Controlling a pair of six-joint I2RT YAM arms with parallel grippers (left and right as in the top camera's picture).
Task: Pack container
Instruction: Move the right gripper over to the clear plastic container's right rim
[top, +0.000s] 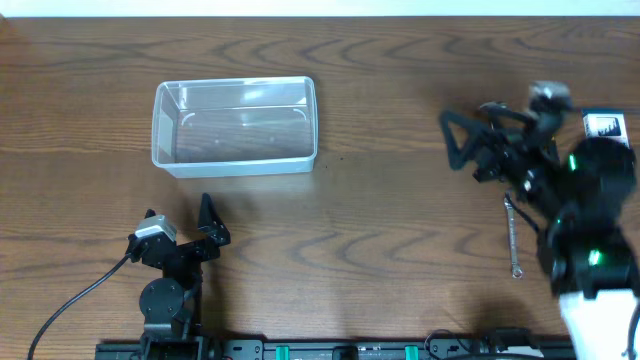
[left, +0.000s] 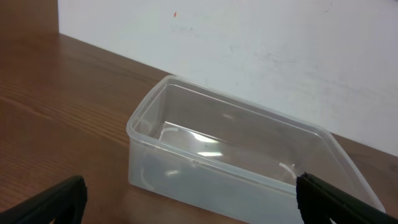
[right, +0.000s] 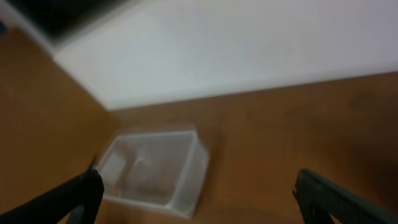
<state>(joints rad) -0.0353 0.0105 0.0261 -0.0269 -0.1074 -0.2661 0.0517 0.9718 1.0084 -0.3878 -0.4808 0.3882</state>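
Currently, packing is not begun. Container: far left of the table, upright, nothing visible inside. Wrench: lying flat on the wood at the right, well apart from the container, so unpacked. Left gripper: near left, jaws apart, holding nothing. Right gripper: at the right, jaws wide apart, empty. Remaining, by judgement: every grasp, carry and deposit.

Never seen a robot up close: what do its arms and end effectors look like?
Both arms are black. The left arm has a silver wrist block and a black cable; the right arm shows green lights and a white base. The left end effector and right end effector each have two black fingers.
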